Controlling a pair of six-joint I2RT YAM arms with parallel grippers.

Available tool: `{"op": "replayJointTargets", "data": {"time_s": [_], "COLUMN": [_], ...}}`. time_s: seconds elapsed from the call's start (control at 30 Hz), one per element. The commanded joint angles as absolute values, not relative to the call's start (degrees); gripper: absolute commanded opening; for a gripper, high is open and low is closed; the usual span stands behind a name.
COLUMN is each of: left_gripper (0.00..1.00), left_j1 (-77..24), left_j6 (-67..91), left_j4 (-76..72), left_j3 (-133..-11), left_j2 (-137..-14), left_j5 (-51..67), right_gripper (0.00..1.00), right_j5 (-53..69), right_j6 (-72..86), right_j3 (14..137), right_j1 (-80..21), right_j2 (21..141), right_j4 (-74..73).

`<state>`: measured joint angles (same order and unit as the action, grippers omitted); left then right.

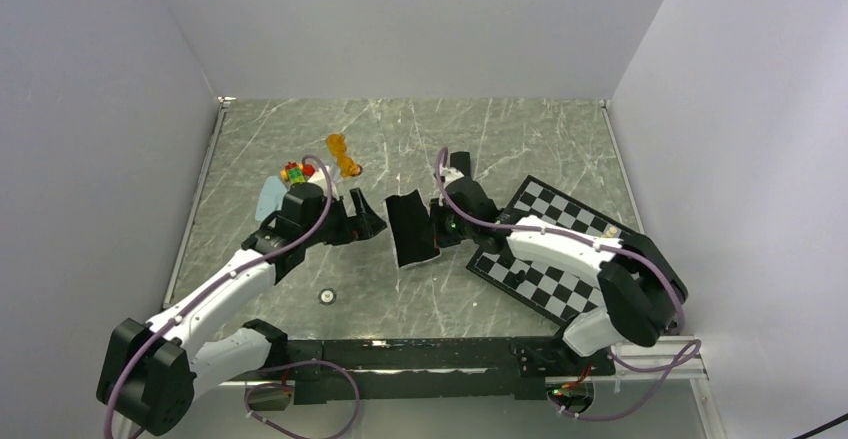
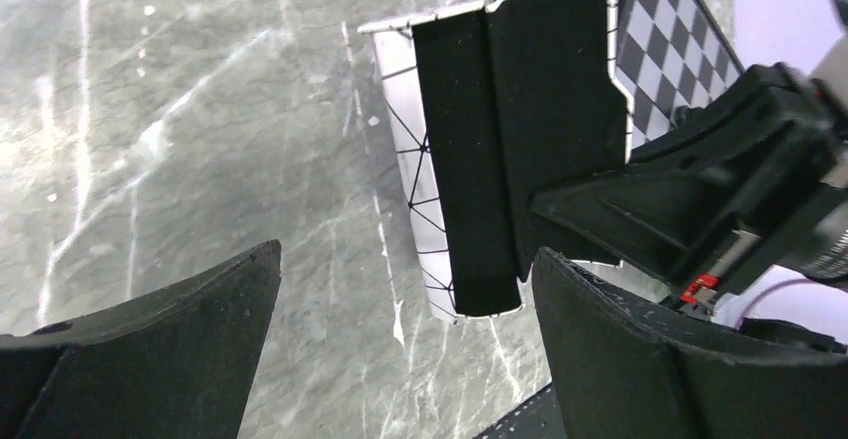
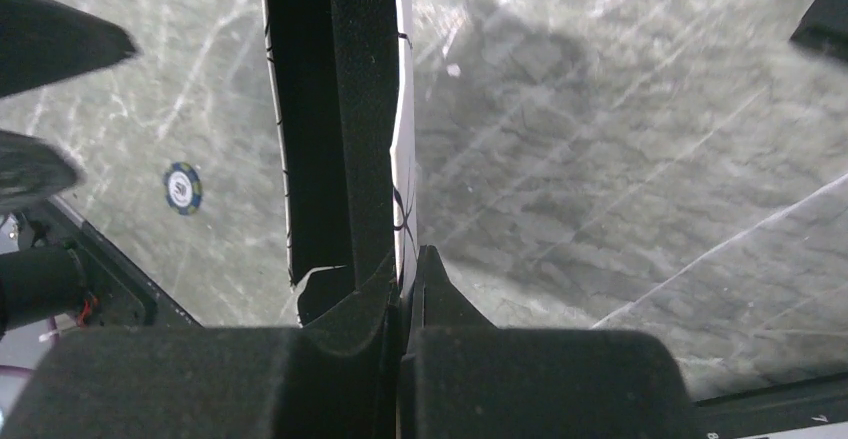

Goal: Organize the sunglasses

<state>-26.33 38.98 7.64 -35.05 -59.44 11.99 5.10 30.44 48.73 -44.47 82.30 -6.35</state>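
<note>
The orange translucent sunglasses (image 1: 343,155) lie on the marble table beyond my left gripper. The black wire-framed pair is not in view. The white case with black line pattern (image 1: 412,229) is held up off the table, open between the grippers, its black lining showing; it also shows in the left wrist view (image 2: 500,129). My left gripper (image 1: 372,221) is open and empty just left of the case, its jaws wide apart in the left wrist view (image 2: 407,249). My right gripper (image 1: 440,227) is shut on the case's white right wall (image 3: 402,159), pinching the edge in the right wrist view (image 3: 405,264).
A black-and-white checkerboard (image 1: 555,249) lies at the right under the right arm. A poker chip (image 1: 326,296) lies near the front edge. A small colourful toy (image 1: 295,171) and a pale blue item (image 1: 268,199) sit at the left by the left wrist.
</note>
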Motion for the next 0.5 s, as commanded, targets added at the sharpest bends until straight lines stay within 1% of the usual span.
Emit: {"op": "replayJointTargets", "data": {"time_s": [0.0,0.1,0.33,0.4,0.47], "left_gripper": [0.99,0.99,0.99,0.99,0.99], "left_j1": [-26.21,-25.13,-18.86,-17.85,-17.38], "left_j6": [37.55,37.47,38.48,38.36,38.32], "left_j4": [13.38,17.39,17.07,17.86,18.3], "left_j3": [-37.53,-37.55,-34.58,-34.66,-34.72], "left_j2": [-55.96,-54.5,-53.52,-53.57,-53.56], "left_j5": [5.89,1.75,3.48,2.99,2.37], "right_gripper": [0.0,0.0,0.0,0.08,0.12], "right_j5": [11.22,12.05,10.72,11.29,11.78], "right_j6": [35.04,35.53,37.04,37.39,37.49], "right_j3": [47.7,47.65,47.01,46.62,46.5], "right_j1": [-43.22,-42.41,-39.29,-38.86,-38.67], "right_j2": [86.12,89.15,94.46,94.94,95.35], "right_j4": [-0.29,1.75,2.35,3.14,3.83]}}
